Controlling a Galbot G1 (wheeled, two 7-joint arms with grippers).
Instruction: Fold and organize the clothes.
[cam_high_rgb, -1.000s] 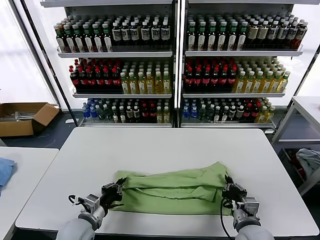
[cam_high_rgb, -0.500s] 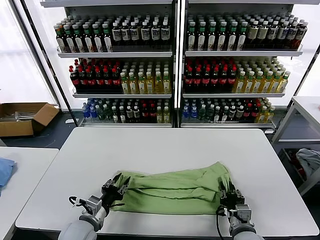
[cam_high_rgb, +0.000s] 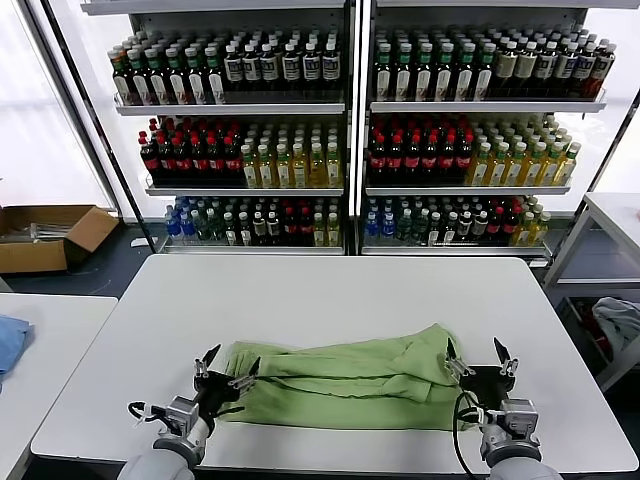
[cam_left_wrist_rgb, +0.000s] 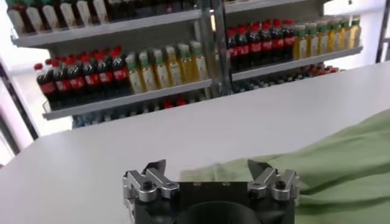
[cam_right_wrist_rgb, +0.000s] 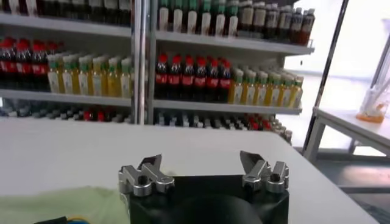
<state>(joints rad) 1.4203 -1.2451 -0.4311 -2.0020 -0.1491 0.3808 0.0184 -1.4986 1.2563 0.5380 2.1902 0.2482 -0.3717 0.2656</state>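
Shelving (cam_high_rgb: 350, 130): two tall metal racks stand beyond my work surface, each level packed with upright bottles, dark, red-capped, yellow and green.
Table (cam_high_rgb: 330, 300): white, smooth, matte, with rounded corners; it fills the middle of my head view.
Shirt (cam_high_rgb: 350, 380): light green soft fabric, folded into a long rumpled band with raised creases, lying flat on the table's near part between my two grippers. Neither gripper holds it.
Cardboard box (cam_high_rgb: 45, 235): brown, flaps open, on the floor at far left.
Blue cloth (cam_high_rgb: 8, 342): a soft fold on the neighbouring white table at my left edge.
Left gripper (cam_high_rgb: 224, 372): black body with grey metal fingers (cam_left_wrist_rgb: 149, 181), spread wide, empty, at the shirt's left end, its right fingertip at the cloth's edge.
Right gripper (cam_high_rgb: 478, 359): same build, fingers (cam_right_wrist_rgb: 146, 173) spread wide, empty, just beside the shirt's right end.
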